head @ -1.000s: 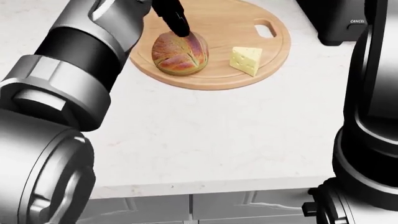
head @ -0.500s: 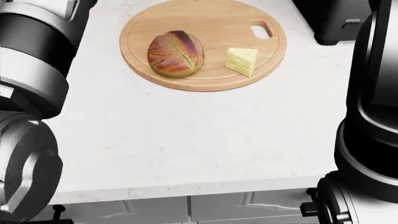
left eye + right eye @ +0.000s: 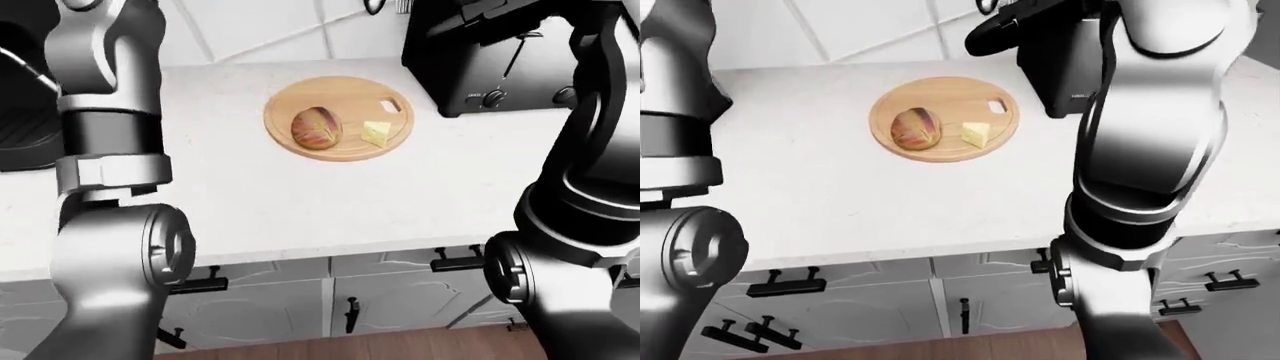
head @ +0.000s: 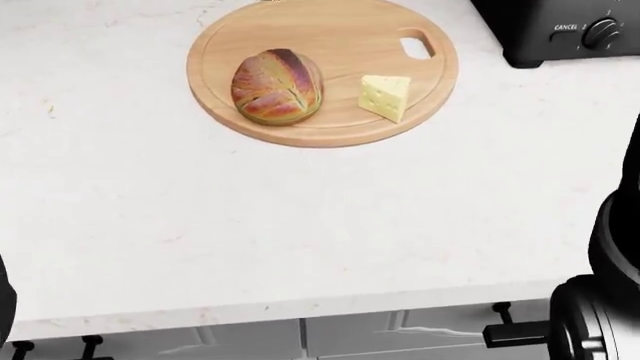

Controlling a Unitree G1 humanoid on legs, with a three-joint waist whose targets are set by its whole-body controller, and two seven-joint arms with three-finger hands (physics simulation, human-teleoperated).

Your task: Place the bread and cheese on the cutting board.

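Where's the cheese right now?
Head view, upper middle: the cheese sits on the round cutting board, right of the bread and below the board's handle hole.

Left arm (image 3: 105, 187): your silver-grey cylindrical segments, black bands between.
Right arm (image 3: 1150, 127): glossy silver shell, black round joints.

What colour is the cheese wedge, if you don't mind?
Pale yellow cheese wedge, dotted with holes; clearest in the head view.

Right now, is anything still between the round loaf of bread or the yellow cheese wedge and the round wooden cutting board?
Nothing visible. The round brown bread loaf and the yellow cheese wedge already lie on the round wooden cutting board, side by side and apart.
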